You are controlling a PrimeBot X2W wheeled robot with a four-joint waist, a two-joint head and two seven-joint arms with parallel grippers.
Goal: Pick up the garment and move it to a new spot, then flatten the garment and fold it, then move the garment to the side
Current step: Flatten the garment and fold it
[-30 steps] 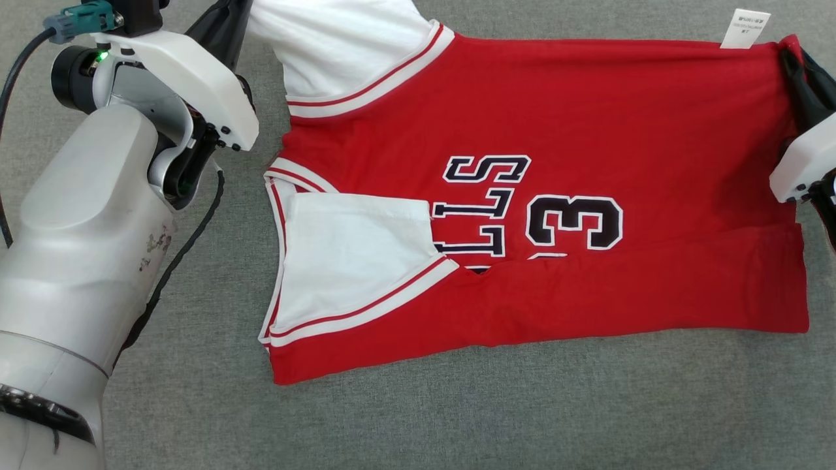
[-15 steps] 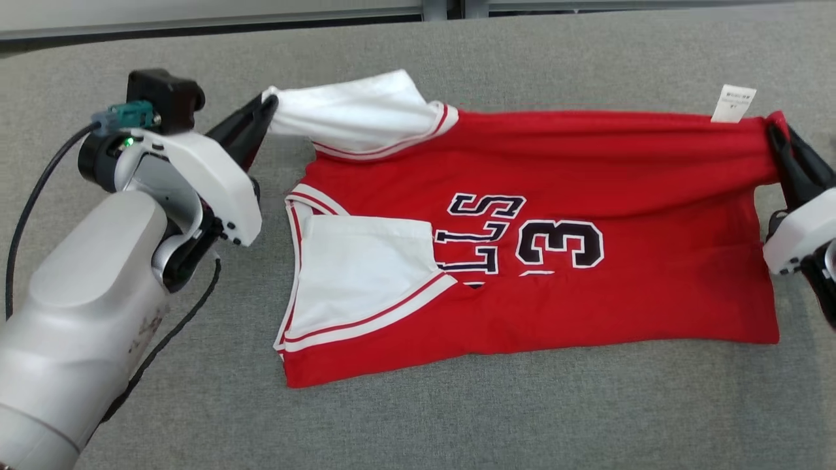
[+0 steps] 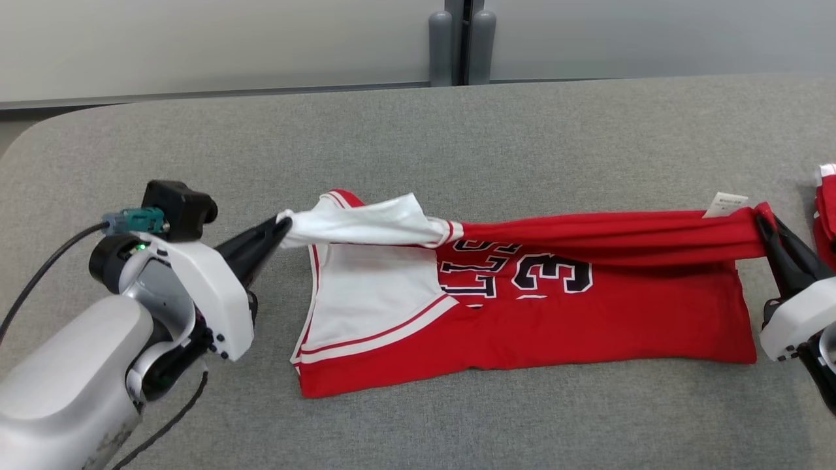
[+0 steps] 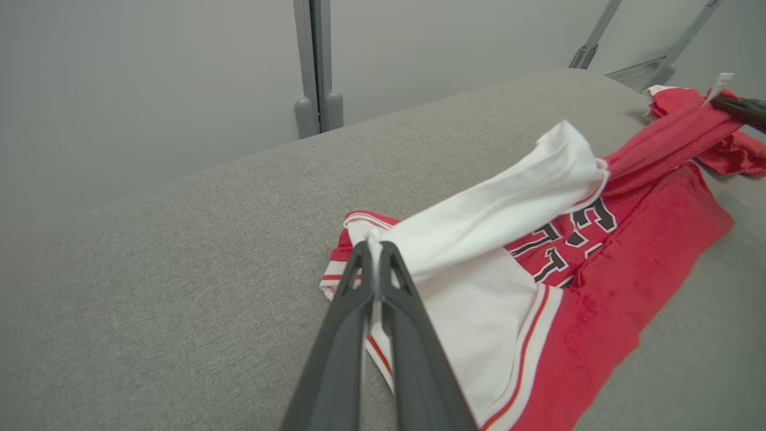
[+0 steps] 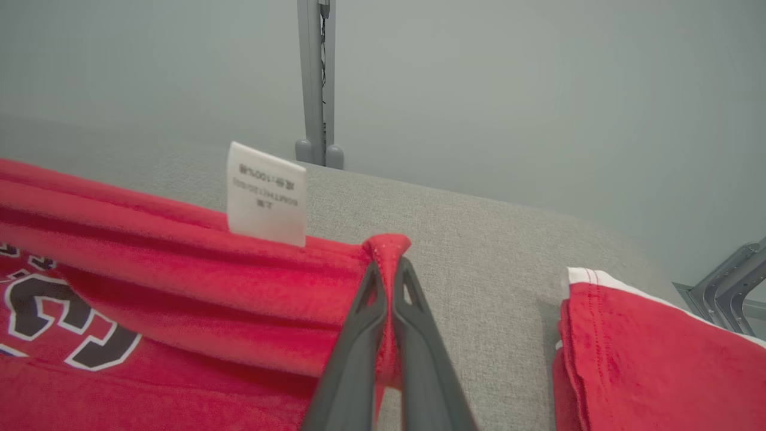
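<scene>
The garment (image 3: 555, 320) is a red basketball jersey with white sleeves and dark lettering, lying on the grey cloth table. Its far long edge is lifted off the table and stretched taut between both grippers. My left gripper (image 3: 282, 225) is shut on the white sleeve corner (image 4: 455, 224) at the left end. My right gripper (image 3: 761, 219) is shut on the red hem corner (image 5: 388, 245) at the right end, beside a white care label (image 5: 266, 194). The near half of the garment (image 4: 604, 311) rests flat on the table.
A second red garment (image 5: 646, 359), folded, lies at the table's right edge (image 3: 828, 215), close to my right gripper. A grey wall with a vertical post (image 3: 461, 42) stands behind the table. Bare grey cloth (image 3: 457, 424) stretches in front of the jersey.
Both grippers have lifted the jersey's far edge and drawn it toward me over the lettering. The head camera has tilted up, so the wall now shows.
</scene>
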